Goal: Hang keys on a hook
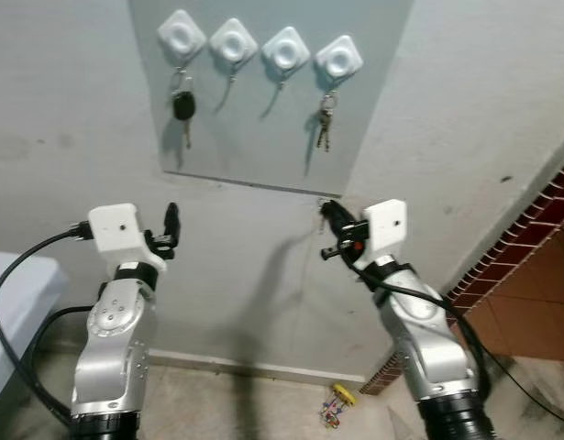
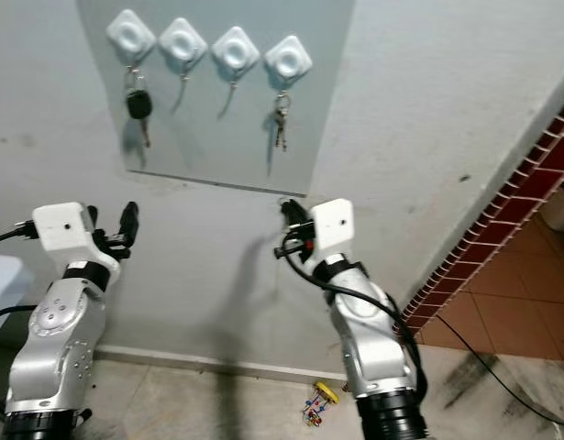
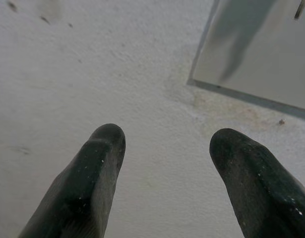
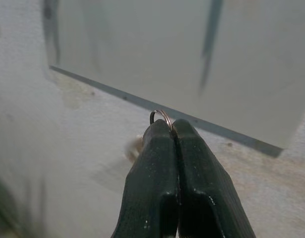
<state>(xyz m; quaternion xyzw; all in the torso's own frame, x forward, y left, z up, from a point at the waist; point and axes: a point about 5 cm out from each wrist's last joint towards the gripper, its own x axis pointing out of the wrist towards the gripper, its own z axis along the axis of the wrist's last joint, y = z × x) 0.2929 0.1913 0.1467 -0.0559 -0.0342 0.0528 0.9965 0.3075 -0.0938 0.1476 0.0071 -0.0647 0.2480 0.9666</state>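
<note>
A grey panel (image 1: 263,128) was fixed to a pale wall, carrying four white diamond-shaped hooks (image 1: 234,41) in a row. A black car key (image 1: 182,105) hung from the hook furthest to the robot's left, and a small bunch of metal keys (image 1: 325,124) hung from the hook furthest to its right. The two middle hooks held no keys.

The right gripper (image 4: 171,124) was raised just below the panel's lower edge, near its right corner. Its fingers (image 4: 157,168) were pressed together, pinching a thin metal key ring (image 4: 161,115), whose loop stood up above the fingertips. What hung from the ring could not be made out.

The left gripper (image 3: 164,141) was raised toward the wall below the panel's left corner, its fingers spread well apart and holding nothing.

On the floor by the base of the wall lay a small bundle with a yellow tag (image 1: 338,403).
</note>
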